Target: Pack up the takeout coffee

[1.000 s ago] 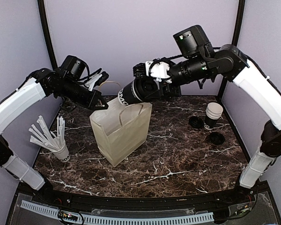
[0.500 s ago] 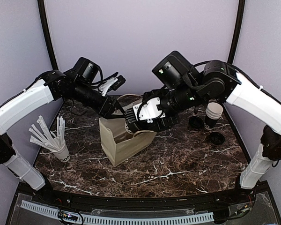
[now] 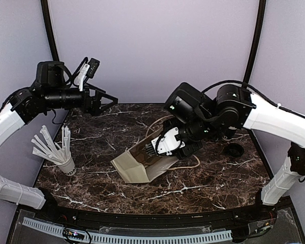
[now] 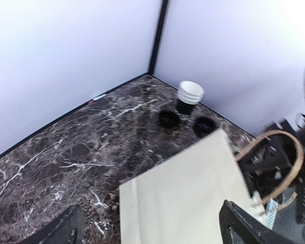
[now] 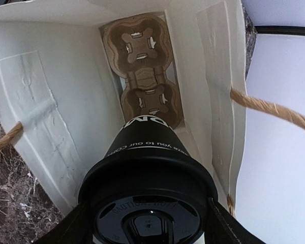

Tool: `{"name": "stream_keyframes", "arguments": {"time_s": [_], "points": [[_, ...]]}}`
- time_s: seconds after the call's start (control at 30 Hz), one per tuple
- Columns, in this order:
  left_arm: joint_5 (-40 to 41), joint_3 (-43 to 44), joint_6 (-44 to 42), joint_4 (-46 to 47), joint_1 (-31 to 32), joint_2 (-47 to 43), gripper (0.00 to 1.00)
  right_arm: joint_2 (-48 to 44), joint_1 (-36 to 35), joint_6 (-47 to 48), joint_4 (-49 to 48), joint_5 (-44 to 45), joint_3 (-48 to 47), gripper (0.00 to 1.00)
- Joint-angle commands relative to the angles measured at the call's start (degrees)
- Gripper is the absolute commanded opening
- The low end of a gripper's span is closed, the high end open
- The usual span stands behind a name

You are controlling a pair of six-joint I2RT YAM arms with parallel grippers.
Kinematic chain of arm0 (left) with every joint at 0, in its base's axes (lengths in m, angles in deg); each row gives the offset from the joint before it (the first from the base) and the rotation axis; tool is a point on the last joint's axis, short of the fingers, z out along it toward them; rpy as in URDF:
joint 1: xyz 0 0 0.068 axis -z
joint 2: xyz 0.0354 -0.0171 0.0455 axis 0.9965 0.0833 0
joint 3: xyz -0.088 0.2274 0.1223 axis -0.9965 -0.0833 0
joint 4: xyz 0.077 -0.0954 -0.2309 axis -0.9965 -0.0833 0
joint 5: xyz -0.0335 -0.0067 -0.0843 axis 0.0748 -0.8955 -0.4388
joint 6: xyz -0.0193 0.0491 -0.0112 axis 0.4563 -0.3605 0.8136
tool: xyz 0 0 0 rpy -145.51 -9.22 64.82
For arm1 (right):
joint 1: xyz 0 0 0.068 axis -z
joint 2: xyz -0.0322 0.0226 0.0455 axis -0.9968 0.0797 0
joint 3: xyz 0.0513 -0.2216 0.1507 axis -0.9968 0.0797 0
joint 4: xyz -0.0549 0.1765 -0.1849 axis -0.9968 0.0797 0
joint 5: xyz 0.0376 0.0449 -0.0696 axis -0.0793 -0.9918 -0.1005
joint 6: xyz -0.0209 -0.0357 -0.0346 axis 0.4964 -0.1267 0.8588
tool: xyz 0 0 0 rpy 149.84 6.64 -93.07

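Coffee cup (image 5: 145, 152), dark-walled with white lettering and capped by a black lid (image 5: 147, 223), is clamped between the jaws of the right gripper (image 5: 147, 218), one finger pressed on each side of the lid rim. Its base points down into the open mouth of the cream paper bag (image 3: 134, 168), toward the tan pulp tray (image 5: 142, 76) that sits at the bottom of the bag with both holes bare; whether the cup touches the tray cannot be told. The bag lies tipped over on the dark marble desk (image 3: 203, 188), its mouth turned to the right arm and its rope handle (image 5: 274, 109) hanging loose beside the cup. At the far right corner stand stacked white cups (image 4: 189, 92) with two loose black lids (image 4: 169, 118) just beside them. The left gripper (image 3: 108, 101) hangs high over the left rear of the desk, jaws wide apart and holding nothing, well apart from the bag. A white cup of wrapped sticks (image 3: 66, 163) stands near the left edge.
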Motion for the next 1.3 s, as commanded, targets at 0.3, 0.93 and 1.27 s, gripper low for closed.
{"name": "stream_keyframes", "arguments": {"time_s": [0.3,0.93,1.27], "points": [[-1.4,-9.5,13.3,26.6,-5.4,29.6,0.78,-3.3,-1.0,8.2,-15.7,2.4,8.3,0.35],[-13.0,-3.8,14.0,33.0,-3.3,44.8,0.71,3.5,-1.0,3.9,-13.1,-4.0,2.8,0.34],[-16.4,-6.2,13.5,37.1,3.2,43.9,0.7,2.2,-3.7,1.1,-6.6,-4.0,3.6,0.34]]}}
